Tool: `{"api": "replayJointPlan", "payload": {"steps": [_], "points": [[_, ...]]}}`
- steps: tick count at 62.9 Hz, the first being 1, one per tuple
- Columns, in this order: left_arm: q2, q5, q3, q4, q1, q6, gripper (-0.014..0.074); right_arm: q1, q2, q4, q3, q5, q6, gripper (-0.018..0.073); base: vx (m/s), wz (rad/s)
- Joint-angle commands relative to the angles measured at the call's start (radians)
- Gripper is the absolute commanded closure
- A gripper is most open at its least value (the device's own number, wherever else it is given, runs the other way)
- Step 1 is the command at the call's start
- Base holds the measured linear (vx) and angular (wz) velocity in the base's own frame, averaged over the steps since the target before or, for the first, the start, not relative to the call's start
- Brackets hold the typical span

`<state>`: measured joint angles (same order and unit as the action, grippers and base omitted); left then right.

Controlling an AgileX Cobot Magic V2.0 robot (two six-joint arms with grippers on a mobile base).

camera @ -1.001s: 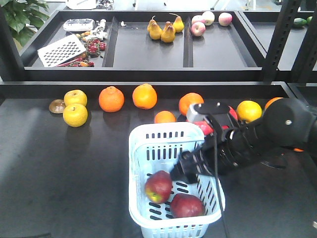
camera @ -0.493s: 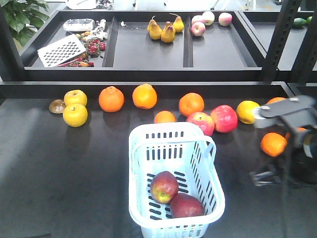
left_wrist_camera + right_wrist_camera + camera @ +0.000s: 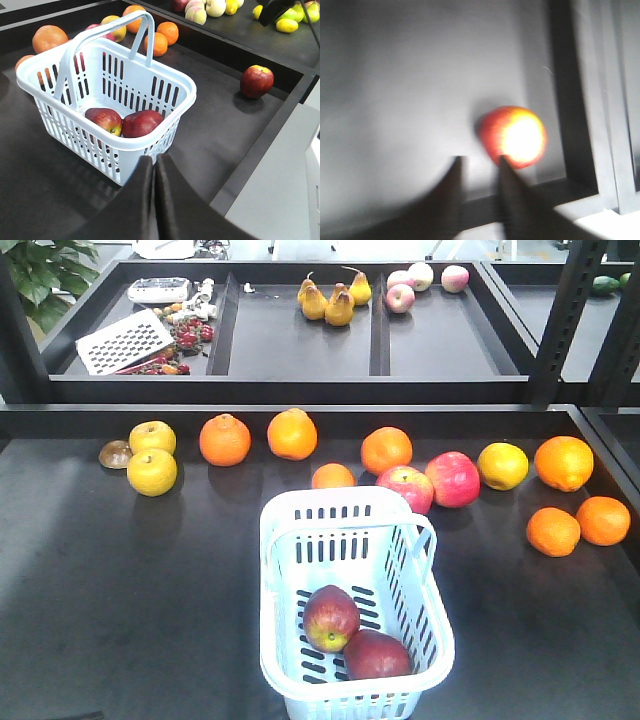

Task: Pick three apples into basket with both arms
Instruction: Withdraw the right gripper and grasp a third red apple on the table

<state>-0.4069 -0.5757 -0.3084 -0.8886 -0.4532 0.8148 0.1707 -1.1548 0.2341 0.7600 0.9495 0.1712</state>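
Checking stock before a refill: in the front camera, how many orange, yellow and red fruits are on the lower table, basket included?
oranges: 7
yellow fruits: 3
pink-red apples: 2
dark red apples, in the basket: 2
Total: 14

1. The right wrist view is smearing badly — the apple (image 3: 514, 136) is glaring out, surface unreadable.
2. The right pincer (image 3: 479, 172) is blurring.
3. The basket (image 3: 290, 695) is running off the bottom edge — base unseen.
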Motion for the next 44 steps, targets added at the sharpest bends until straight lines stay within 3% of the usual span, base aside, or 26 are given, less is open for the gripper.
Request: {"api": "replayJointPlan", "payload": {"steps": [1,9,14,44], "points": [[-0.006,0.035,-0.026,-0.032,-0.003,-0.004,0.0603,0.121,0.012,-0.049,0.024,-0.044,-0.071,0.0057,0.0,0.0],[-0.006,0.035,-0.026,-0.032,-0.003,-0.004,0.0603,0.222,-0.041,-0.073,0.023,-0.024,-0.104,-0.0097,0.0,0.0],[-0.006,0.035,-0.026,-0.032,-0.003,-0.004,0.0603,0.254,-0.096,-0.1,0.023,-0.046,-0.104,-0.0135,0.0,0.0],[-0.006,0.035,-0.026,-0.032,-0.003,-0.004,0.0603,0.26,-0.383,-0.086,0.023,-0.096,-0.118,-0.0064,0.0,0.0]]}}
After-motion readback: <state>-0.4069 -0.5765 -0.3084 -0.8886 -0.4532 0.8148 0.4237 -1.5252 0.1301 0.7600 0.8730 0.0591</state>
